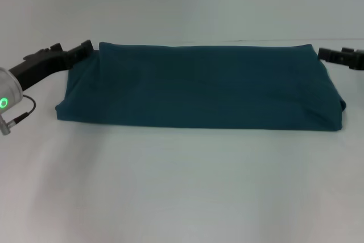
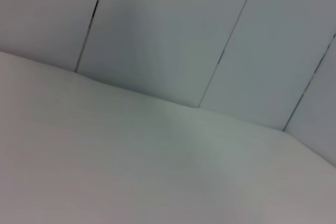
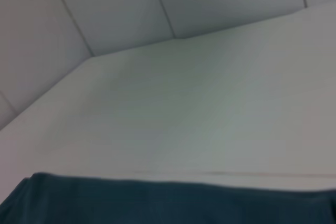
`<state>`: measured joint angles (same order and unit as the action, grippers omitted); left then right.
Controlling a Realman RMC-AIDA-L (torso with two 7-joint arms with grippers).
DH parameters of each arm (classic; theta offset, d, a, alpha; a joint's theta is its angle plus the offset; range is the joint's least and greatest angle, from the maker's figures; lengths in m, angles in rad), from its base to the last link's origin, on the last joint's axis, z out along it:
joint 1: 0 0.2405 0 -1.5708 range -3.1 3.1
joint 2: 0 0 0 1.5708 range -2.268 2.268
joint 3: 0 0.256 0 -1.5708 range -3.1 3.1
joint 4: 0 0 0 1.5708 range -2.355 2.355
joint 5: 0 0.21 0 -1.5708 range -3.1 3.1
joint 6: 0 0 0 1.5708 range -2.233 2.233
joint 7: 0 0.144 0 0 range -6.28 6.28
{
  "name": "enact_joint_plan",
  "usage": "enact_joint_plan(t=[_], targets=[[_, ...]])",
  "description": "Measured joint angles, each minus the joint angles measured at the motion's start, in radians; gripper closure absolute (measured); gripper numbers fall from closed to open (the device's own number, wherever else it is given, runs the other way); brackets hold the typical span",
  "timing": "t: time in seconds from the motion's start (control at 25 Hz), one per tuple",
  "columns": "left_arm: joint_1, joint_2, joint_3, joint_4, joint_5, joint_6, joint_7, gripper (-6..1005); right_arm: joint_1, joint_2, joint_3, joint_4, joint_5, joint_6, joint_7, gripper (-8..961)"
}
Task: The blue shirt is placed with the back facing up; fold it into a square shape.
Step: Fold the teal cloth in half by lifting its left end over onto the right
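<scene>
Teal-blue, the blue shirt (image 1: 202, 86) lies folded into a wide band on the white table (image 1: 182, 186). The left claw (image 1: 85, 48) is at its far left corner and the right claw (image 1: 333, 55) sits beside its far right corner. The right claw does not grip the shirt; whether the left claw grips it cannot be told.

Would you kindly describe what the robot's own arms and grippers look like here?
Both are black and blocky. The left gripper joins a grey wrist bearing a glowing green ring light and a thin black cable. Only the black tip of the right gripper shows.
</scene>
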<state>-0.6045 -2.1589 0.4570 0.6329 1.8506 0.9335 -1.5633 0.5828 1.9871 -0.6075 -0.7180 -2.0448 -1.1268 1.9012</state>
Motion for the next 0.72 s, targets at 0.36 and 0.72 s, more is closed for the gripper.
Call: enact_joint_plan(t=[0.36,0.72], targets=[[0.036,-0.002,0.053,0.04,0.051,-0.014,0.005,90,0.002,-0.028,0.001,-0.007,-0.061,-0.124,0.1,127],[0.1,-0.003,0.052,0.057,0.103,-0.022,0.006,91,-0.005,-0.03,0.008,-0.006,-0.06,-0.143,0.14,127]])
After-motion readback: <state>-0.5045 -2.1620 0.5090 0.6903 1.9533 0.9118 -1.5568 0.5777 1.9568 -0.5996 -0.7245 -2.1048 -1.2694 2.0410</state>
